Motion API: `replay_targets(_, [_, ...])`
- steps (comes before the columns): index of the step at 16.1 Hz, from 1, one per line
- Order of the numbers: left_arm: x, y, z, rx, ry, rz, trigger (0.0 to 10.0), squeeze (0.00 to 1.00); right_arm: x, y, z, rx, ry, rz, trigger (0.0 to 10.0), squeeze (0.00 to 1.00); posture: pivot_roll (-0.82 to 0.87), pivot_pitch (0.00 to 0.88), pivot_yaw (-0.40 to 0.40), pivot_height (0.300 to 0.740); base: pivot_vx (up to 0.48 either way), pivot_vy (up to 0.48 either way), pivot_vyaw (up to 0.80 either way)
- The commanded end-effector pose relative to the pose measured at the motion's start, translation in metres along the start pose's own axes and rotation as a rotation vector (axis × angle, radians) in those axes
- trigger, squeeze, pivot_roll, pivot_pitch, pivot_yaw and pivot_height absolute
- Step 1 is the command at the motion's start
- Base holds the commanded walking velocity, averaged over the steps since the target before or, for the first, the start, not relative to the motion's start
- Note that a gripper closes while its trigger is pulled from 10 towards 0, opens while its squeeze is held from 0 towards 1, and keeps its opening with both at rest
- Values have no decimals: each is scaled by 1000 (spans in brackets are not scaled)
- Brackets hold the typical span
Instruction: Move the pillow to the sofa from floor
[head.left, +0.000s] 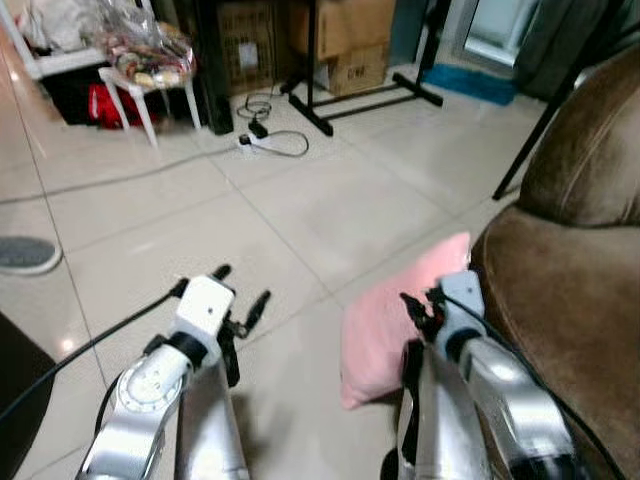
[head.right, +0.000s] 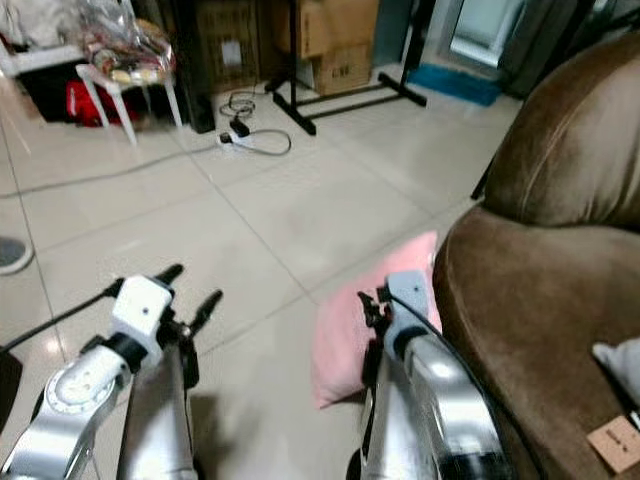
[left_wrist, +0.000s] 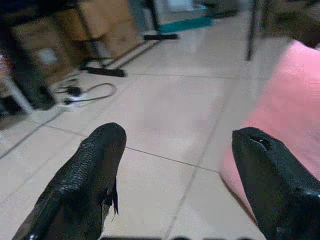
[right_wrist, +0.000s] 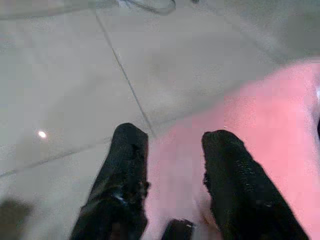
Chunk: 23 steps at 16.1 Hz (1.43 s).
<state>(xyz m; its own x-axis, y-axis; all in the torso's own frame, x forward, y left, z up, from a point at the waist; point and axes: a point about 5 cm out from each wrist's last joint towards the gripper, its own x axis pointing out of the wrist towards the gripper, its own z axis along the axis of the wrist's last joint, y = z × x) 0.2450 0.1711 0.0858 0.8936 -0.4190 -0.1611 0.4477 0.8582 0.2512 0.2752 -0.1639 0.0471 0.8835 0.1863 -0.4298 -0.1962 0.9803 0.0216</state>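
Pillow: soft pink square fabric pillow (head.left: 395, 320) propped against brown suede sofa (head.left: 570, 290).
Nearer arm: right gripper (right_wrist: 172, 150), jaws apart above it.
Left gripper (left_wrist: 175, 165): jaws apart, pillow beside it.

1. Lived-in home, a living room by the look of it: brown upholstered sofa (head.right: 540, 290) standing on a pale tiled floor (head.left: 330, 200).
2. Cardboard boxes (head.left: 345, 40) stacked along the far wall.
3. White plastic chair (head.left: 150, 70) piled with bags, power strip (head.left: 262, 142) with cables nearby.
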Motion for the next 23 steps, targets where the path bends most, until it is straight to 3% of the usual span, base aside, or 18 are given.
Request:
replay_targets(1, [4, -1, 2, 4, -1, -46, 10000, 0, 7, -12, 3, 8, 4, -81, 10000, 1000, 45, 13, -22, 395, 0, 0, 0])
replay_targets(5, [8, -10, 10, -26, -48, -207, 10000, 0, 23, -30, 13, -1, 11, -244, 10000, 1000, 50, 12, -19, 395, 0, 0, 0])
replay_targets(7, [8, -13, 9, -38, -38, -251, 10000, 0, 28, -33, 12, -68, 60, -298, 10000, 1000, 45, 11, -9, 395, 0, 0, 0])
replay_targets(8, [8, -13, 9, -40, -35, -262, 10000, 0, 31, -35, 8, -103, 102, -327, 10000, 0, 44, 10, -6, 395, 0, 0, 0])
replay_targets(12, [7, -11, 9, -40, -32, -281, 10000, 0, 33, -37, -13, -218, 211, -396, 10000, 0, 47, 3, 1, 395, 0, 0, 0])
replay_targets(14, [6, -11, 8, -44, -20, -304, 10000, 0, 33, -38, -21, -207, 254, -406, 10000, 0, 47, 0, 3, 395, 0, 0, 0])
replay_targets(15, [5, -12, 7, -45, -16, -310, 10000, 0, 33, -37, -23, -189, 264, -403, 9216, 0, 48, 0, 3, 395, 0, 0, 0])
replay_targets(16, [4, -12, 7, -46, -10, -320, 10000, 0, 34, -36, -26, -156, 274, -388, 4431, 0, 48, 0, 4, 395, 0, 0, 0])
replay_targets(17, [3, -11, 6, -45, -8, -323, 10000, 0, 35, -34, -28, -131, 278, -371, 2941, 0, 48, 0, 4, 395, 0, 0, 0])
replay_targets(18, [3, -11, 6, -45, -8, -323, 10000, 0, 35, -33, -29, -134, 276, -364, 471, 0, 48, 0, 3, 395, 0, 0, 0])
replay_targets(23, [3, -10, 7, -47, -6, -318, 10000, 0, 37, -30, -31, -141, 264, -341, 0, 0, 47, 9, 3, 395, 0, 0, 0])
